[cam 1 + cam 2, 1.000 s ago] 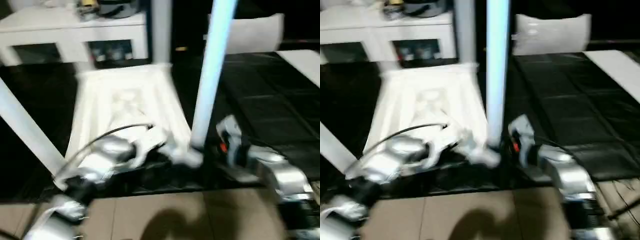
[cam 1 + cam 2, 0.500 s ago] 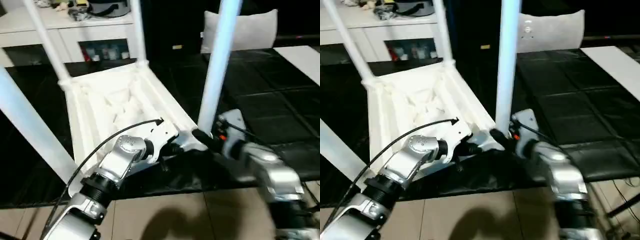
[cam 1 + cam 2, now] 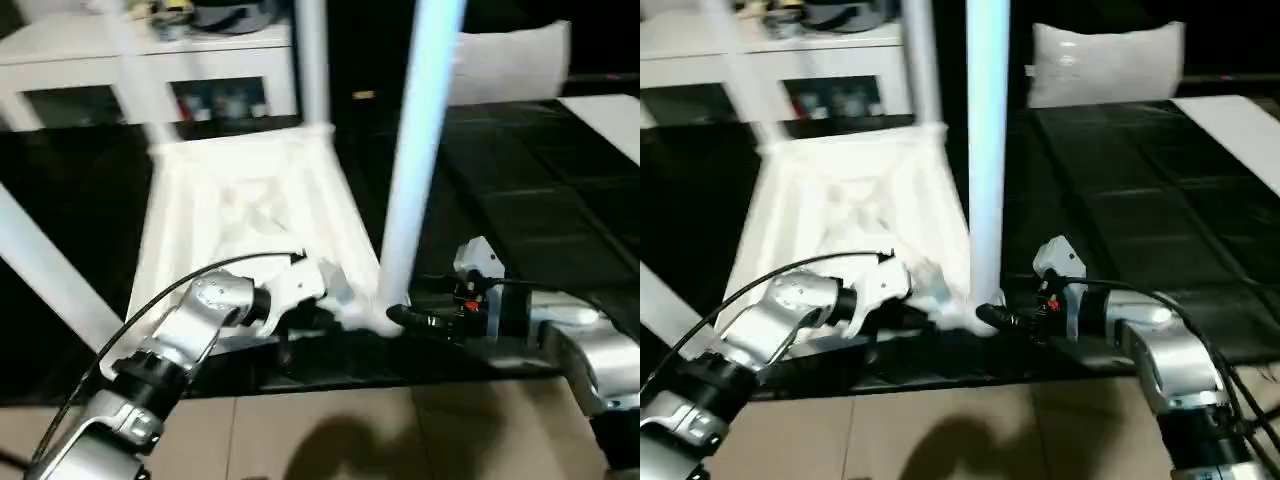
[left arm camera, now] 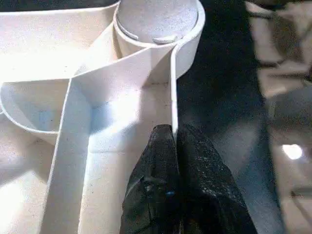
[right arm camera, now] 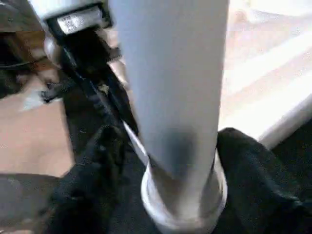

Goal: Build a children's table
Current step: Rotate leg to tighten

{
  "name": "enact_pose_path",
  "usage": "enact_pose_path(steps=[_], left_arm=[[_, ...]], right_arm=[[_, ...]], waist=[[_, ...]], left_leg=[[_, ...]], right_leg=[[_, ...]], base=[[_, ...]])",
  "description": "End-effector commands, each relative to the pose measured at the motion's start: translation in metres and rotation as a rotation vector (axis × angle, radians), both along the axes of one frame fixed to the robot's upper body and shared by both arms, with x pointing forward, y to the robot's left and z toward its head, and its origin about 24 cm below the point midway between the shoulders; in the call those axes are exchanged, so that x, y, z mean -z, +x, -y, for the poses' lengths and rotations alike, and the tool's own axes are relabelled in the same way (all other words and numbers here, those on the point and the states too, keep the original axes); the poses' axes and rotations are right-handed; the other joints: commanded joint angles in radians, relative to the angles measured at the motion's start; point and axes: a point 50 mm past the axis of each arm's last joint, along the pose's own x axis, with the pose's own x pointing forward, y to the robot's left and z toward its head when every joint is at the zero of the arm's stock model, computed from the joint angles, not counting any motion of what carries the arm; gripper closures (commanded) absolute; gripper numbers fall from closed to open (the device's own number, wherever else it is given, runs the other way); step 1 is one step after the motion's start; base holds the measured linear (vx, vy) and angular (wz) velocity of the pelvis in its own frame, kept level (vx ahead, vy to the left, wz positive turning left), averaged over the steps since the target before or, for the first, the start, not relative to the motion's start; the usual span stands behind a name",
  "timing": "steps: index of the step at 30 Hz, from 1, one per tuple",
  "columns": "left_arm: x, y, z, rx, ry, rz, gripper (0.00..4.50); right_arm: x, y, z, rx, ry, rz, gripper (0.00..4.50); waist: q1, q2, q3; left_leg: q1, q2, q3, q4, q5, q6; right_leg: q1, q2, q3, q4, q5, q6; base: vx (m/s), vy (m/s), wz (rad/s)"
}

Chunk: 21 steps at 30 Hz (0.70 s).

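My left gripper (image 4: pixel 174 146) is clenched on a thin rib of the upturned children's table (image 3: pixel 245 205), just beside its near corner socket. My right gripper (image 5: pixel 165 161) straddles the leg (image 3: pixel 415 150) rising from that socket, fingers (image 5: pixel 97 161) apart on either side. Beyond the table stands a white low cabinet (image 3: pixel 140 60).

Silver forearms (image 3: pixel 205 320), black cable (image 3: pixel 180 290), black fingers (image 4: pixel 195 195)

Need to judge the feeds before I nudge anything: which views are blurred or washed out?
Left eye view: the far legs smear with motion. Left wrist view: the tabletop underside glares white, though the left claw on the rib is crisp. Right wrist view: the near leg is soft, too close.
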Motion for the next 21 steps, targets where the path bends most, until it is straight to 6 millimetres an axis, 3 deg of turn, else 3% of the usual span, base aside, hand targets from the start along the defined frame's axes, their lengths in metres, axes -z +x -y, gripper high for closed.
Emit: enact_pose_path(steps=[1,2,4,9,10,12,21], left_arm=[[-0.002,-0.006,0.003,0.095,0.018,-0.005,4.50],[-0.003,-0.006,0.002,0.106,0.022,-0.009,4.50],[-0.004,-0.006,-0.001,0.129,0.027,-0.012,4.50],[-0.005,-0.007,-0.004,0.165,0.040,-0.024,4.50],[-0.005,-0.007,-0.005,0.168,0.043,-0.025,4.50],[-0.005,-0.007,-0.006,0.169,0.047,-0.022,4.50],[-0.007,-0.002,-0.005,0.115,0.013,-0.015,4.50]], right_arm=[[-0.002,-0.001,-0.001,-0.070,0.002,-0.004,1.55],[-0.001,-0.002,-0.002,-0.085,0.001,-0.014,1.80],[0.000,-0.001,-0.003,-0.115,0.001,-0.022,1.86],[0.003,0.001,-0.008,-0.175,0.012,-0.045,2.25],[0.004,0.000,-0.010,-0.191,0.012,-0.049,2.34],[0.004,-0.001,-0.012,-0.217,0.019,-0.059,2.51],[0.009,-0.009,-0.016,-0.237,0.063,-0.086,2.61]], waist=[[0.001,-0.014,-0.064],[0.006,-0.013,-0.063],[0.014,-0.015,-0.064],[0.017,-0.017,-0.064],[0.016,-0.024,-0.064],[0.018,-0.021,-0.064],[0.021,-0.020,-0.065]], left_leg=[[-0.005,0.024,0.004,-0.064,-0.153,0.093],[-0.006,0.024,0.004,-0.064,-0.149,0.093],[-0.005,0.024,0.005,-0.064,-0.146,0.089],[-0.005,0.024,0.005,-0.064,-0.149,0.081],[-0.006,0.023,0.006,-0.064,-0.147,0.082],[-0.006,0.023,0.006,-0.063,-0.136,0.083],[-0.006,0.023,0.005,-0.062,-0.127,0.083]], right_leg=[[0.060,-0.055,0.048,-0.062,-0.304,-0.169],[0.060,-0.056,0.049,-0.061,-0.297,-0.172],[0.059,-0.057,0.050,-0.060,-0.302,-0.172],[0.060,-0.058,0.049,-0.060,-0.314,-0.170],[0.060,-0.058,0.049,-0.060,-0.318,-0.168],[0.060,-0.058,0.051,-0.059,-0.320,-0.163],[0.060,-0.058,0.050,-0.059,-0.323,-0.157]], base=[[0.000,0.000,0.00],[0.000,0.000,0.00],[0.000,0.000,0.00],[0.000,0.000,0.00],[0.000,0.000,0.00],[0.000,0.000,0.00],[0.000,0.000,0.00]])
